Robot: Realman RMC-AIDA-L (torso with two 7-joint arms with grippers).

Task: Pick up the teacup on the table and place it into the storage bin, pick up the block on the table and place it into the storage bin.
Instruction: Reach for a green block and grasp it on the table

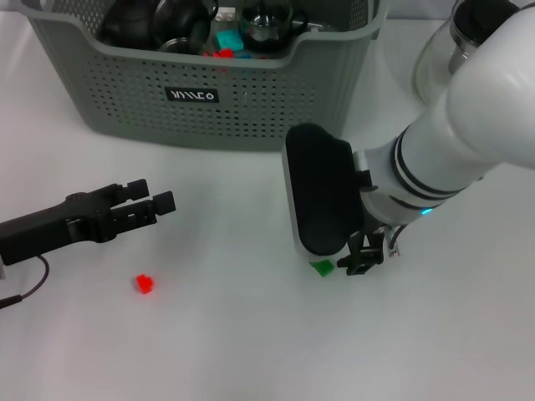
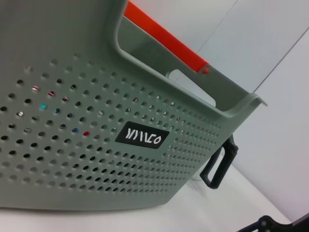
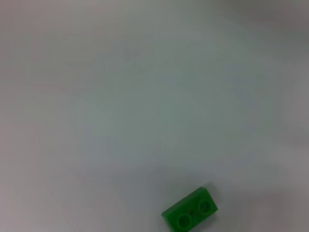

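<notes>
The grey-green storage bin (image 1: 209,100) stands at the back of the white table and fills the left wrist view (image 2: 96,145). Dark glassy vessels and coloured blocks lie inside it. No teacup shows on the table. A green block (image 1: 322,267) lies on the table right beside my right gripper (image 1: 361,259), which hangs low over it; the right wrist view shows the green block (image 3: 189,215) lying free. A small red block (image 1: 145,284) lies at the front left. My left gripper (image 1: 149,199) hovers open and empty behind the red block, pointing toward the bin.
A glass vessel (image 1: 443,50) stands at the back right beside the bin. In the left wrist view a black handle (image 2: 219,166) shows past the bin's corner, and an orange-red bar (image 2: 164,41) lies beyond its rim.
</notes>
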